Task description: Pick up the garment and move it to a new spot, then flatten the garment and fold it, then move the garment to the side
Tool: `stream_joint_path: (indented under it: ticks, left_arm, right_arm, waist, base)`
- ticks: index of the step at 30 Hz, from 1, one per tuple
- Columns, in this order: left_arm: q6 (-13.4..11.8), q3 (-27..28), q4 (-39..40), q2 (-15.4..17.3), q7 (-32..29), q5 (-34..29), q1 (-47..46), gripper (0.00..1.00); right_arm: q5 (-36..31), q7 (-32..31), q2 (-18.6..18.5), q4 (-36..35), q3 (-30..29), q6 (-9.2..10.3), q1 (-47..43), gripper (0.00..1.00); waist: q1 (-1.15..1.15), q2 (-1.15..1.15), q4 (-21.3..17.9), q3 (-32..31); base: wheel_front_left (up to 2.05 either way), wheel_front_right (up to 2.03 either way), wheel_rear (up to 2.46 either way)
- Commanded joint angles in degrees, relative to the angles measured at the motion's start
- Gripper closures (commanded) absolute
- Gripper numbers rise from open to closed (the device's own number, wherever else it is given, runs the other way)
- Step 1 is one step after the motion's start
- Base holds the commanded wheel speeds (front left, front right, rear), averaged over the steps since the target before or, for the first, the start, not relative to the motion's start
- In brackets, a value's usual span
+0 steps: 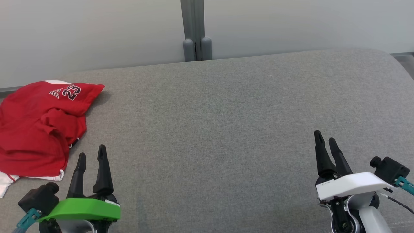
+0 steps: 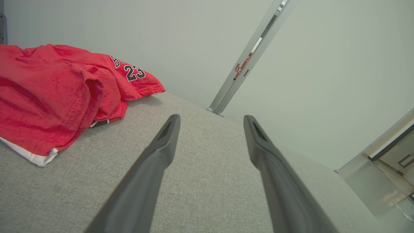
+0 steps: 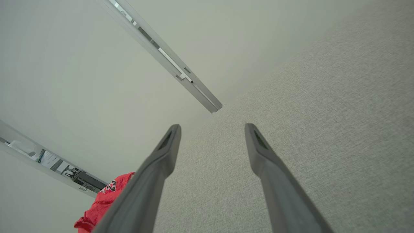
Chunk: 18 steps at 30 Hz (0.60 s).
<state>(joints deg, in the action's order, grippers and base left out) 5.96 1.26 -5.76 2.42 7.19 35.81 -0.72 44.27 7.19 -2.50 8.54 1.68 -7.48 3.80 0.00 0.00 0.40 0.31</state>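
- Two hands sit low in my head view. The left hand (image 1: 92, 151), long dark fingers under a green cover, is at 7 o'clock. The right hand (image 1: 325, 136), with the same fingers under a white cover, is at 5 o'clock.
- Both have their fingers spread with nothing between them. I judge this to be the ready pose for a first grab, since no step of the task looks started.
- The crumpled red knit garment (image 1: 35, 129), with white hem trim and a "23" print, lies bunched at 9 o'clock on the grey woven-fabric table (image 1: 210, 129). Part of it runs off my view's left edge.
- The left hand is near the hem but apart from it. The right hand is well apart, over bare fabric.
- The middle of the table, toward 12 o'clock from my hands, is bare, and I take that as the likely new spot for flattening.
- I'd lead with the left hand, as it is closer. The layers fold over themselves, so a pinch may catch more than one.
- A grey upright post (image 1: 195, 29) stands behind the table at 12 o'clock, against the pale wall (image 1: 291, 26).
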Motion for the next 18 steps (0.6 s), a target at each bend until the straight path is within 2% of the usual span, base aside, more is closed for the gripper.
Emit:
stream_joint_path:
  ticks: [1,18]
  left_arm:
    - [-0.20,-0.06,0.90,0.46,0.67,-1.81,-0.06,0.00]
    - [-0.37,-0.32,1.09,0.56,3.10,-12.60,0.92,0.00]
  right_arm:
    - [-1.78,0.67,-0.32,-0.94,0.21,-0.01,0.61,0.00]
    - [-12.46,3.09,-0.39,0.28,1.05,-0.01,0.29,0.00]
  waist:
    - [0.00,0.00,0.02,0.02]
    - [0.00,0.00,0.21,-0.02]
  base:
    - [0.00,0.00,0.00]
    - [0.00,0.00,0.00]
